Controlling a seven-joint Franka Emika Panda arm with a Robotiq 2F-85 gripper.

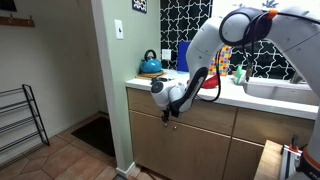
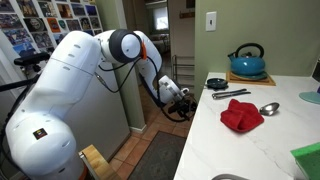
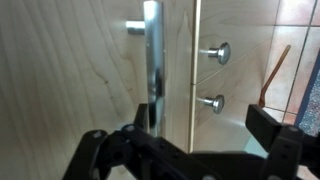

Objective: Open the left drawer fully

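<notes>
Risk | pincer open at shut left drawer under tabletop, bar handle between its jaws | off-centre closing may slip off handle or snag nearby knobs, leaving drawer partly open.

One kettle, one cloth, one spoon, two knobs, one handle.
</notes>
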